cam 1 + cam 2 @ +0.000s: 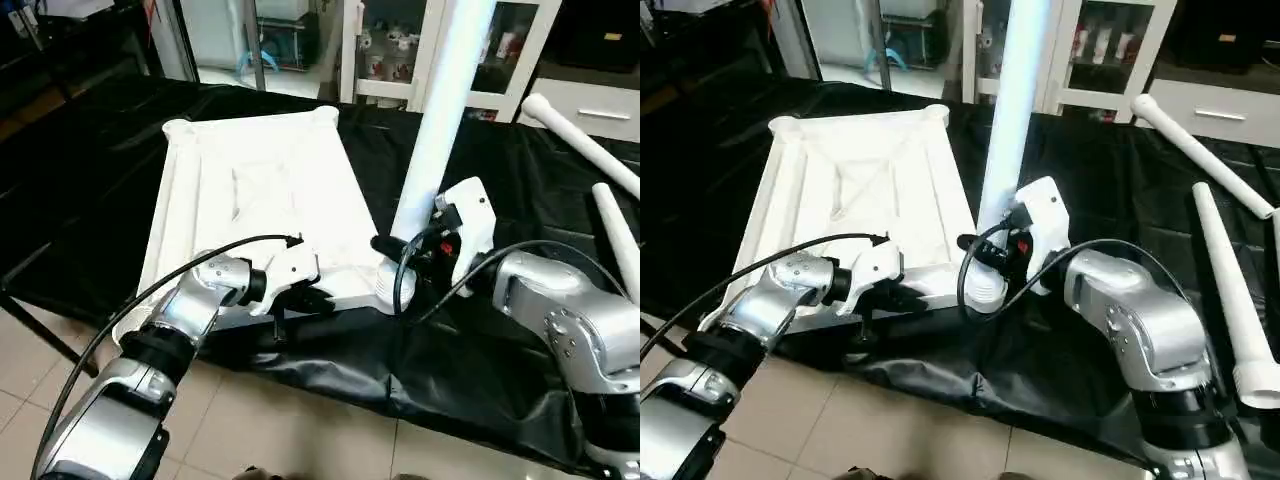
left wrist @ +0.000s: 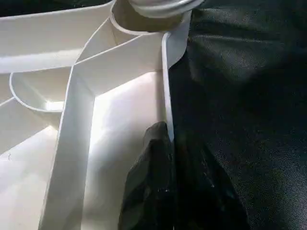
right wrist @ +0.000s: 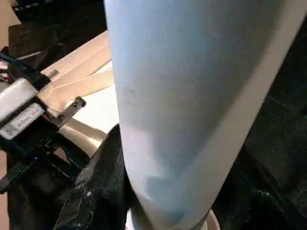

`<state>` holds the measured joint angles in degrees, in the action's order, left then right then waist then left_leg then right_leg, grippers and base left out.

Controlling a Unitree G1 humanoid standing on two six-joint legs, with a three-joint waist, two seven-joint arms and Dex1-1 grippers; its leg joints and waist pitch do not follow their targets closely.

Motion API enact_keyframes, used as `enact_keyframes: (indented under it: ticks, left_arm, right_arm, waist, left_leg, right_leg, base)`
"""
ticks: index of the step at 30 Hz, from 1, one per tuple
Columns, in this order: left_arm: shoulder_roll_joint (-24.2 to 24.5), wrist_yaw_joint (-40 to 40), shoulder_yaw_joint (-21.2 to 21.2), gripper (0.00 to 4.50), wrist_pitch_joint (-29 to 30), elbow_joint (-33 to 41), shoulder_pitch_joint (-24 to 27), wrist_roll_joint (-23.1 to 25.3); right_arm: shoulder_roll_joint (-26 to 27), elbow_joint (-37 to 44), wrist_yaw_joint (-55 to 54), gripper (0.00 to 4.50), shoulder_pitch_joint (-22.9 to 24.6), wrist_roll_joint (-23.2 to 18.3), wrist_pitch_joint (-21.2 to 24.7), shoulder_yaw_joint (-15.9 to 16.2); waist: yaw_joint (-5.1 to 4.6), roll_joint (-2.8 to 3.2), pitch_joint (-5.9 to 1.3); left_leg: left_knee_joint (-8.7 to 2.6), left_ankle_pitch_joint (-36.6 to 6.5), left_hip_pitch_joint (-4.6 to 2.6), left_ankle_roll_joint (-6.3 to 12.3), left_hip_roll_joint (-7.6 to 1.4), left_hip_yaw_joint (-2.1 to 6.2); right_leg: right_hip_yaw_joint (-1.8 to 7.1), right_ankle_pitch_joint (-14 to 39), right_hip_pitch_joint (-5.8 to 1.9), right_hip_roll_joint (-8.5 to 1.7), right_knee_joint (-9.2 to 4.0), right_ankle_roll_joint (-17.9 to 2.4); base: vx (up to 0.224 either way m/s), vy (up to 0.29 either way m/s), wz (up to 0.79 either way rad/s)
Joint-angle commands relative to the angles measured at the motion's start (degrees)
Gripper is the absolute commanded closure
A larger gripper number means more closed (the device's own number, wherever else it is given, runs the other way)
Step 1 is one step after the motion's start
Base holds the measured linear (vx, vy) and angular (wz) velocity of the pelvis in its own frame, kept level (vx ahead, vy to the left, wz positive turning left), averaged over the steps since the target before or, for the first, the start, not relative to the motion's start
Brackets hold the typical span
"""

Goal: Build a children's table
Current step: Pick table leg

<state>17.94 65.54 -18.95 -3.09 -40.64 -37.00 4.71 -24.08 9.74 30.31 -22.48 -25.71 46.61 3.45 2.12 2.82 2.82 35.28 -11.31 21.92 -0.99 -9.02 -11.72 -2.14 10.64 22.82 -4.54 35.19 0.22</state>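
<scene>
Nearest the head cam: two silver forearms w/ black cables, reaching fwd over a tiled floor (image 1: pixel 300 420) to the near edge of a large black-covered work table (image 1: pixel 480 360).

White plastic square tabletop (image 1: pixel 270 200) lies upside down on the black cover, ribbed underside up: raised rim all round, straight ribs inside, faint diagonal lines in the centre panel, round sockets at the corners. Far-right corner socket (image 1: pixel 326 115) and far-left one show as rounded bumps. In the left wrist view the ribs meet at angles and a curved wall runs up to a round socket (image 2: pixel 144 19).

One long white tapered tube leg (image 1: pixel 440 130) stands near upright in the near-right corner socket (image 1: pixel 383 285), top out past the picture's upper edge, leaning slightly to the right.

Left gripper (image 1: pixel 318 297) is pinched tight on the tabletop's near rim; left wrist view has a black finger (image 2: pixel 153 191) inside the thin rim wall, the other outside it on the cover side.

Right gripper (image 1: pixel 990 255) clasps the standing leg low down, just above the socket, black fingers (image 3: pixel 98 187) either side of the tube.

Outward: three more loose white tube legs (image 1: pixel 1230 290) lie on the cover at right, well apart from the tabletop. Behind the table, white glass-door cabinets (image 1: pixel 500 50).
</scene>
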Motion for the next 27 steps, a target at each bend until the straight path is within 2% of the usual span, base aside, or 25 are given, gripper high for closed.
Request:
enact_keyframes:
  ticks: [1, 8, 11, 21, 22, 27]
  left_arm:
    - [0.43, -0.13, -0.58, 4.50, 1.03, -1.20, 2.10, 0.41]
    - [0.67, 0.61, -0.85, 4.50, 1.31, -0.10, 2.24, 0.46]
    - [0.75, 0.83, -0.83, 4.50, 1.73, 0.71, 2.51, 0.31]
    - [0.57, 3.00, -0.61, 4.50, 3.27, 2.07, 3.03, -1.07]
    - [0.61, 3.10, -0.53, 4.50, 3.57, 2.21, 3.04, -1.20]
    - [0.47, 2.68, 0.36, 4.50, 4.40, 2.53, 3.06, -1.95]
  right_arm:
    - [0.27, -1.22, 0.36, 2.68, -1.10, 0.98, -1.33, 0.60]
    - [-0.01, -4.69, 1.11, 2.68, -1.65, 3.07, -2.71, 2.55]
    - [0.41, -6.27, 1.39, 2.68, -2.25, 3.66, -3.63, 2.76]
    - [3.75, -14.82, 1.33, 2.68, -4.55, 3.86, -6.11, 1.37]
    - [3.89, -15.38, 1.30, 2.68, -4.48, 3.87, -6.18, 1.18]
    - [4.44, -15.88, 0.98, 2.68, -3.31, 3.22, -6.37, -0.08]
  waist:
    - [0.21, -1.42, -3.50]
    - [0.24, -1.48, -3.59]
    - [0.21, -1.30, -3.63]
    - [-0.10, -1.29, -3.62]
    - [-0.15, -1.46, -3.64]
    - [-0.15, -1.39, -3.69]
  left_leg:
    - [-4.74, -10.82, -1.20, 0.32, -4.03, 2.16]
    - [-4.66, -9.72, -1.21, 0.89, -4.08, 2.08]
    - [-4.63, -9.82, -1.24, 0.85, -4.11, 2.09]
    - [-4.69, -10.78, -1.27, 0.70, -4.06, 2.07]
    - [-4.72, -10.54, -1.13, 0.70, -4.05, 2.15]
    - [-4.71, -10.15, -1.30, 0.89, -4.10, 2.04]
  right_leg:
    - [2.55, 13.56, -2.01, -4.51, -4.42, -12.67]
    - [2.53, 11.28, -2.07, -4.45, -4.20, -13.33]
    - [2.52, 10.93, -2.02, -4.47, -4.16, -13.61]
    - [2.50, 10.96, -2.09, -4.42, -4.17, -14.24]
    - [2.46, 10.92, -2.25, -4.46, -4.08, -14.31]
    - [2.46, 9.59, -2.10, -4.32, -4.05, -14.53]
  base:
    - [0.000, 0.000, 0.00]
    - [0.000, 0.000, 0.00]
    - [0.000, 0.000, 0.00]
    - [0.000, 0.000, 0.00]
    - [0.000, 0.000, 0.00]
    - [0.000, 0.000, 0.00]
